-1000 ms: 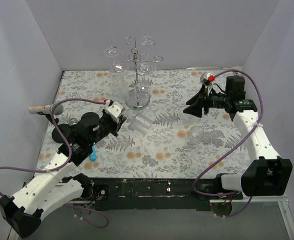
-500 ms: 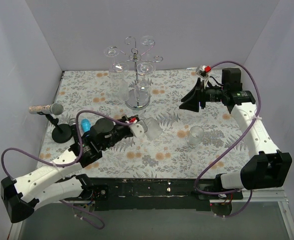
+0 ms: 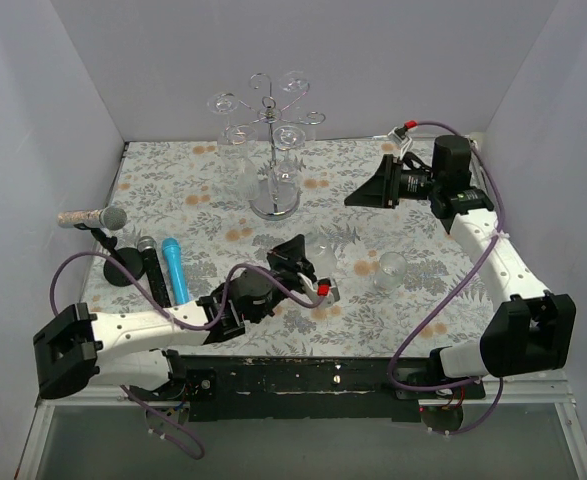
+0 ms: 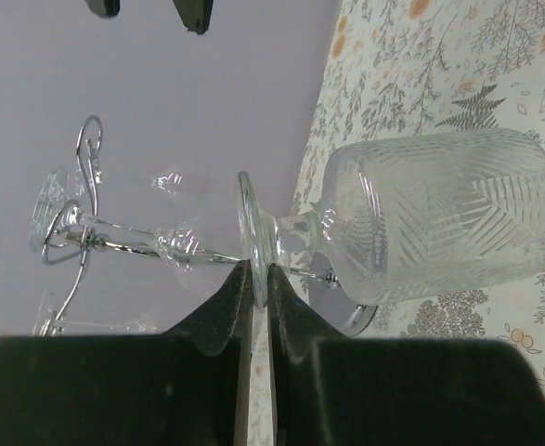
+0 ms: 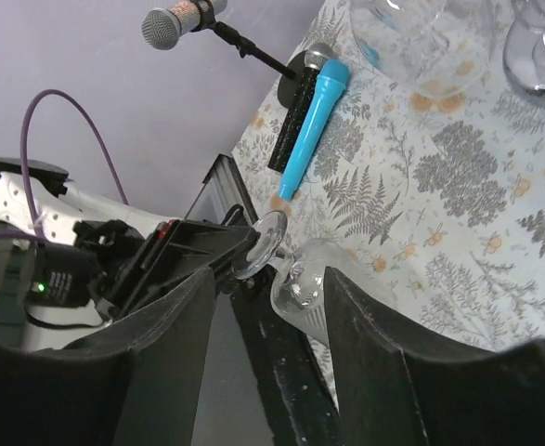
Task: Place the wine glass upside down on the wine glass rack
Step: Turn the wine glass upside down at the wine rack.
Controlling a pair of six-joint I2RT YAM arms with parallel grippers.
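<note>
- Front centre of table (image 3: 428, 320): left gripper (image 4: 259, 277), clamped on the foot rim of wine glass (image 4: 439, 223); glass held sideways, bowl pointing away from the fingers
- Back centre: rack (image 3: 275, 205), upright, hung glasses (image 3: 223, 104) on its arms, well apart from the held glass
- Right rear: right gripper (image 3: 358, 196), jaws apart, empty
- Right of centre: loose glass (image 3: 391, 270) on table

Clear patterned wine glass (image 4: 439, 223) held sideways by its foot, silver wine glass rack (image 3: 275, 205) upright at back
</note>
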